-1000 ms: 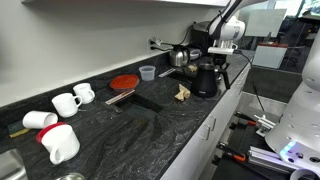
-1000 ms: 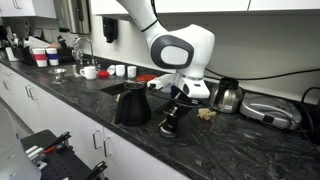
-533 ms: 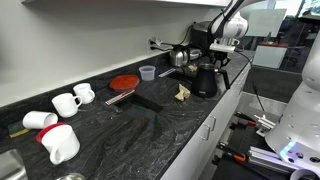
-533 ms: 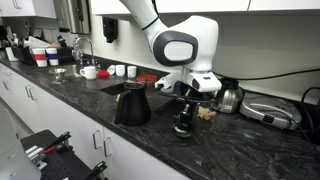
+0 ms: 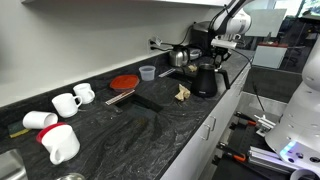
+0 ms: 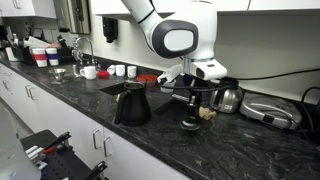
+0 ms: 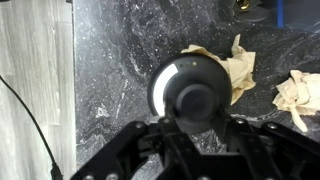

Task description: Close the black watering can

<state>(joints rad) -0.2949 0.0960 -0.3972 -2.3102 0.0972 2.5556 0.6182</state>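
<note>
- Dark speckled counter (image 6: 255,140) runs along a white wall.
- A white cup (image 6: 90,72) sits far to the left.
- The black watering can (image 6: 132,104) stands near the front edge with its lid off.
- Just right of it, the gripper (image 6: 190,111) points down over the round lid (image 7: 188,84). The lid's knob is between the fingers, and they squeeze it.
- Crumpled paper (image 7: 240,68) lies beside the lid.
- A shiny pot (image 6: 228,96) stands farther right.

counter: dark veined stone (image 5: 150,125), long run along the wall
wall: plain, pale (image 5: 90,40)
base cabinets: white fronts (image 6: 60,135)
floor: grey wood planks (image 7: 30,90)
light: even, indoor
</note>
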